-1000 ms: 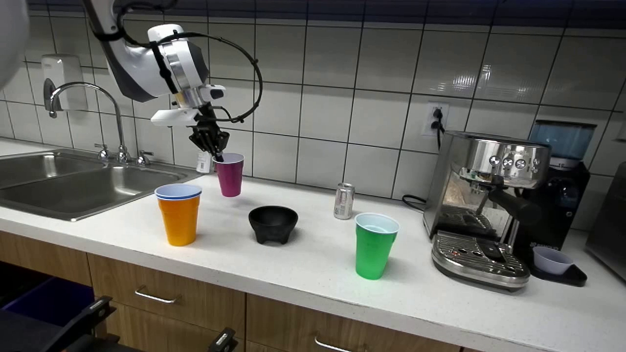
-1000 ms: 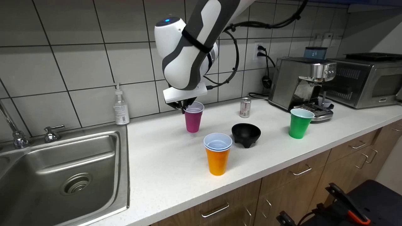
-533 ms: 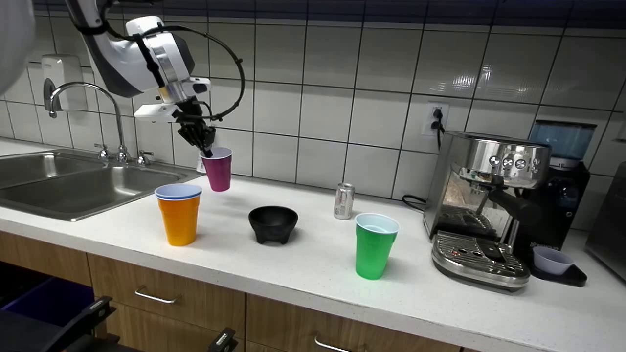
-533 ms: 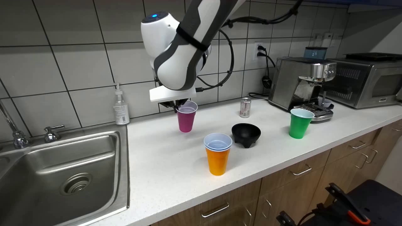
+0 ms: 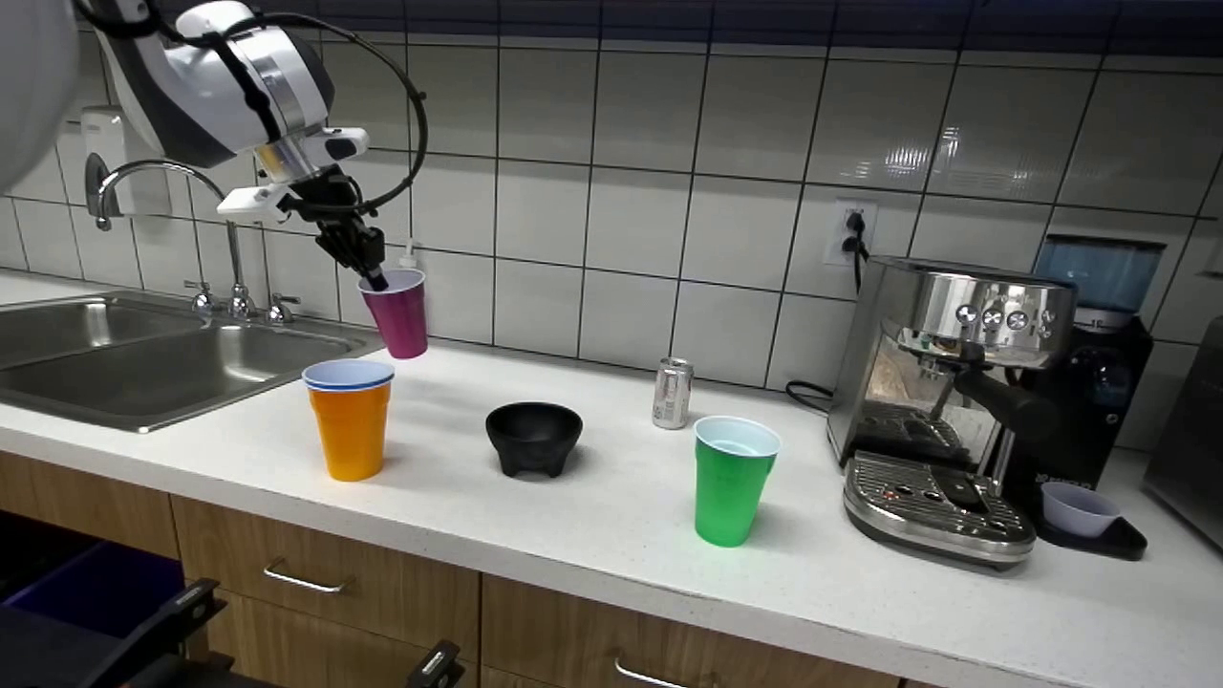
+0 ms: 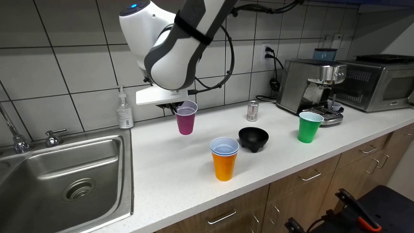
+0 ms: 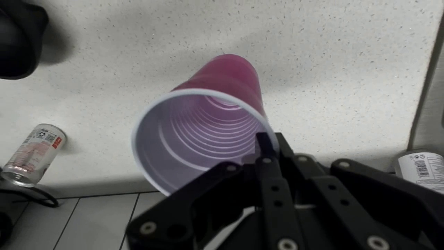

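My gripper [image 7: 272,140] is shut on the rim of a magenta cup [image 7: 232,74] with a pale inside. One finger is inside the cup and one outside. The cup looks empty inside. In both exterior views the cup [image 5: 401,320] [image 6: 186,124] hangs tilted above the white counter, its base off the surface. An orange cup [image 5: 350,435] [image 6: 223,166] with a pale blue inside, seemingly stacked, stands nearer the counter's front. A black footed bowl [image 5: 532,441] [image 6: 253,139] stands beside it. The bowl [image 7: 15,45] also shows at the wrist view's edge.
A silver can [image 5: 672,394] stands near the tiled wall. A green cup [image 5: 731,492] stands before the espresso machine [image 5: 941,411]. The sink [image 6: 127,181] with its faucet [image 5: 229,220] is beside the held cup. A soap bottle [image 6: 124,113] stands at the sink's corner.
The arm has moved towards the sink side, leftward in both exterior views, carrying the magenta cup. The cup is higher and more tilted than before. The other objects have not moved.
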`<state>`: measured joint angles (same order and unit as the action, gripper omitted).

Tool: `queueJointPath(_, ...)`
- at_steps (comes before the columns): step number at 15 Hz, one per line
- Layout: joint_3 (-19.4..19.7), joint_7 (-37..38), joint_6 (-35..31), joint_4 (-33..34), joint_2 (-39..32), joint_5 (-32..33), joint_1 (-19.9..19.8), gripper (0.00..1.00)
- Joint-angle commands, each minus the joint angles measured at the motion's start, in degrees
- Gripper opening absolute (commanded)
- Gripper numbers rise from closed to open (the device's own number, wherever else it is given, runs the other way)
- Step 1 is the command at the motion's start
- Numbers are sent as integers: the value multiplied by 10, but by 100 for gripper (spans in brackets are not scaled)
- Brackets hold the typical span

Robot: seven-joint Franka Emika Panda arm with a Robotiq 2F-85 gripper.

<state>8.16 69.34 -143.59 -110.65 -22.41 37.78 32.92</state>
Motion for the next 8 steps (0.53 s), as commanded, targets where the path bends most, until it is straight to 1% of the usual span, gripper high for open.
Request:
queueJointPath(1, -33, 49, 47, -23, 40, 36, -13, 1)
queueJointPath(5, -62, 75, 79, -33, 60, 48, -26, 1)
queueJointPath(8, -87, 68, 101, -39, 74, 36, -44, 1)
